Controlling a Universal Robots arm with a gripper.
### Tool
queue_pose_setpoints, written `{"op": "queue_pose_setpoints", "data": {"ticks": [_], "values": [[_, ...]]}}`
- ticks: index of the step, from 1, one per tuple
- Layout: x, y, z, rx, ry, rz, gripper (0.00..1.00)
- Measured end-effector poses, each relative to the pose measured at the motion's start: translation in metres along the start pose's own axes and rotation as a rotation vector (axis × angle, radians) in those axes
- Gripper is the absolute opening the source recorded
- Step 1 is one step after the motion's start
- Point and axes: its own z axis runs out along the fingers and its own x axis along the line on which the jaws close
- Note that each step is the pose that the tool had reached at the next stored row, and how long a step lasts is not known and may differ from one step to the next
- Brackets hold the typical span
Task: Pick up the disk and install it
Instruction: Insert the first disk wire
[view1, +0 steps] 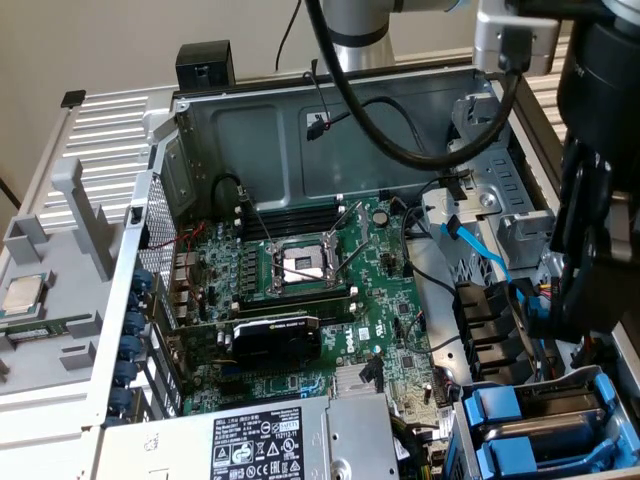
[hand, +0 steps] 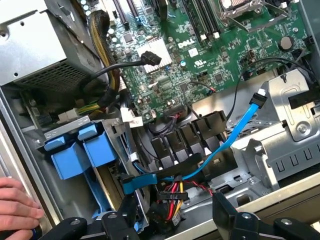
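Currently, with the fingers (hand: 227, 212) spread wide and empty above the cables (hand: 172, 192), the blue-framed disk (hand: 70, 157) sits at the corner of the case (view1: 270, 130) beside the power supply (hand: 35, 45); centre over its frame, clear of the hand (hand: 17, 205) nearby

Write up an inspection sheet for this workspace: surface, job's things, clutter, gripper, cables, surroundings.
Surface: open computer case, motherboard exposed.
Job's things: blue drive carriers seated in their bay; what they hold cannot be told.
Clutter: CPU chip on the grey tray at the exterior view's left; power-supply box inside the case.
Gripper: gripper open, holding nothing, over the cabling beside the carriers.
Cables: blue data cable loose across the bay; red and yellow wires bundled near it.
Surroundings: person's hand at the case edge.
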Motion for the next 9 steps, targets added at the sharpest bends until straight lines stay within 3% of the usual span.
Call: {"op": "queue_pose_setpoints", "data": {"ticks": [5,9], "values": [[0.0013,0.0042,0.0068,0.0045,-0.0010,0.015,0.71],[0.0018,0.0062,0.0098,0.0162,-0.0056,0.028,0.71]]}}
